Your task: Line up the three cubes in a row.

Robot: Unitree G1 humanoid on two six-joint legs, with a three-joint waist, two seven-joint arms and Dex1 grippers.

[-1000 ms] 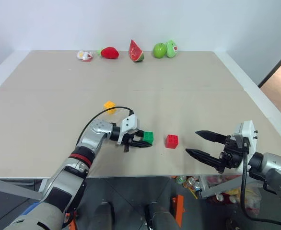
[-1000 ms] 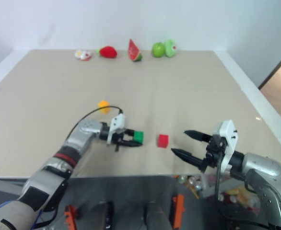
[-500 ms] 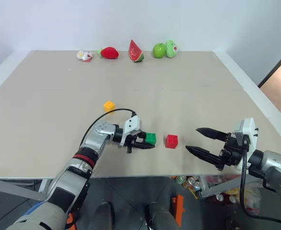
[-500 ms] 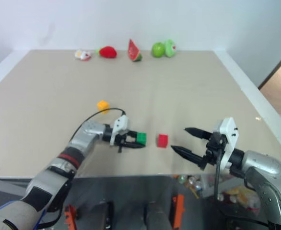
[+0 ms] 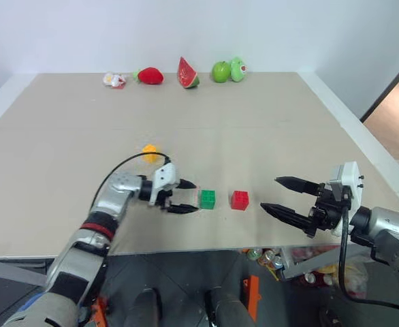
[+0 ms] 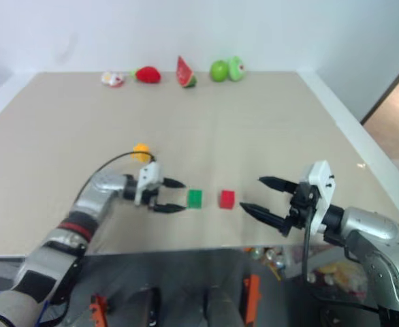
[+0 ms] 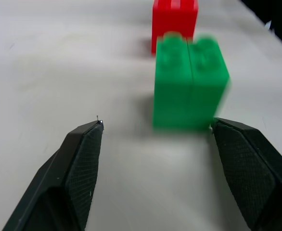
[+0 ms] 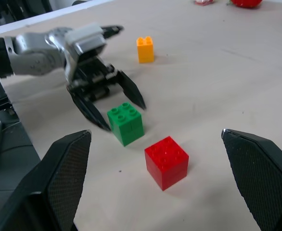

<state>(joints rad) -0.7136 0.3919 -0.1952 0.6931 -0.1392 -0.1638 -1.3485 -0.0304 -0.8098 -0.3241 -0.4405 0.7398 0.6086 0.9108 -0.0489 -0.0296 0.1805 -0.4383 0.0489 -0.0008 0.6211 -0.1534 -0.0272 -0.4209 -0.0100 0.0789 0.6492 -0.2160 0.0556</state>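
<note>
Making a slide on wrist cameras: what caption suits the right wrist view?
Left gripper open beside the green cube, red cube nearby, yellow-orange cube behind.

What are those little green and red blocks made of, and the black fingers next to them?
The green cube and red cube look like hard moulded plastic: even colour, crisp edges, round studs on top, a slight sheen. The left gripper has fingers of black material with a fine cross-hatched grip texture, probably plastic or rubber; the look leaves that open.
</note>
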